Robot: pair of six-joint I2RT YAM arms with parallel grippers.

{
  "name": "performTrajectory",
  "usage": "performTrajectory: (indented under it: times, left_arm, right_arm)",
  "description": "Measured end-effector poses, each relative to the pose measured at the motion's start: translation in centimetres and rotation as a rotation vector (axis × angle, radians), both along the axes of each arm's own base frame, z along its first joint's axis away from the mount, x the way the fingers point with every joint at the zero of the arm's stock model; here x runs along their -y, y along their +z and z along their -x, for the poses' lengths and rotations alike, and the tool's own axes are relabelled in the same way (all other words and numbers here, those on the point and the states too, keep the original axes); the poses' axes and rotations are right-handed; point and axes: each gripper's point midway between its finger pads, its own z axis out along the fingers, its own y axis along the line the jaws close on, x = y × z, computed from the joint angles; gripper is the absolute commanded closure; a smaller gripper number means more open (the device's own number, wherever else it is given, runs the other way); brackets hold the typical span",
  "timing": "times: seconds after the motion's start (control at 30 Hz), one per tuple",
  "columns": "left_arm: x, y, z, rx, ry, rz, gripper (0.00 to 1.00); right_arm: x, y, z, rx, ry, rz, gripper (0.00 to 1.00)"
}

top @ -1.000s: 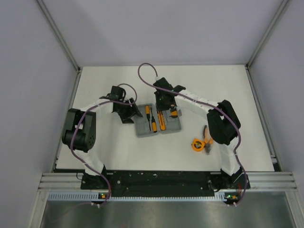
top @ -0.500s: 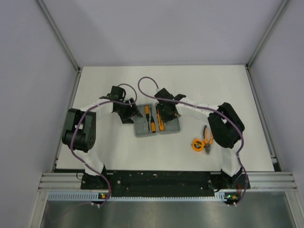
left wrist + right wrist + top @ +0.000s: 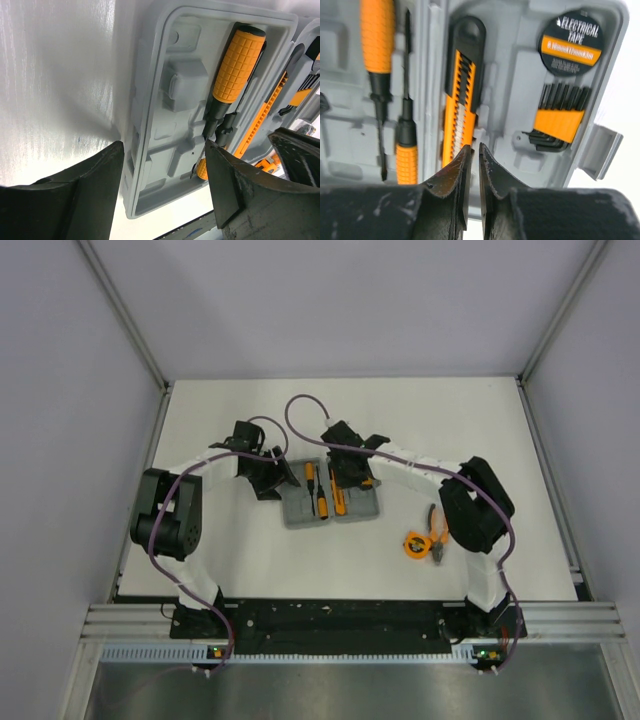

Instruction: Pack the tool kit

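While one open case (image 3: 298, 504) lies beneath both | left gripper (image 3: 160, 175) spread over its edge | right gripper (image 3: 472, 167) nearly pressed together, empty, above one knife (image 3: 462, 90); two screwdrivers (image 3: 379, 35) beside | one pliers (image 3: 437, 523), one tape measure (image 3: 416, 544) well apart

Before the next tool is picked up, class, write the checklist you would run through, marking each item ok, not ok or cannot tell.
1. Case lies open: ok.
2. Pliers and tape measure packed: not ok, both on the table right of the case.
3. Right gripper empty: ok, nearly shut above the utility knife.
4. Left gripper open: ok, astride the case's left edge.
5. Free recess for the pliers: cannot tell.
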Motion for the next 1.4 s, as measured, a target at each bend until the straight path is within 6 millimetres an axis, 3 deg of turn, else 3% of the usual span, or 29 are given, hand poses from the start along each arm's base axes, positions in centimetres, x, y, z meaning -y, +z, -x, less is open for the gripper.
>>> performTrajectory:
  times: [0.2, 0.3, 0.6, 0.77, 0.9, 1.4]
  left_arm:
    - [-0.1, 0.0, 0.0, 0.0, 0.002, 0.0, 0.3]
    - [-0.1, 0.0, 0.0, 0.0, 0.003, 0.0, 0.3]
    - [-0.1, 0.0, -0.1, 0.0, 0.004, 0.0, 0.3]
    - [-0.2, 0.0, -0.1, -0.001, 0.004, 0.0, 0.3]
    - [-0.2, -0.1, 0.0, -0.004, 0.005, -0.001, 0.3]
    - [-0.3, -0.3, 0.0, -0.01, 0.008, -0.003, 0.3]
  right_arm:
    - [-1.7, 2.5, -1.8, 0.066, 0.022, -0.052, 0.89]
    - [-2.1, 2.7, -2.1, 0.073, 0.029, -0.06, 0.89]
    - [-2.3, -0.5, -1.4, 0.0, 0.05, -0.035, 0.89]
    - [-2.8, -1.0, -1.2, -0.016, 0.063, -0.05, 0.91]
    - [-2.8, -1.1, -1.1, -0.017, 0.062, -0.051, 1.0]
    - [-3.7, -1.8, -1.4, -0.005, 0.031, -0.115, 1.0]
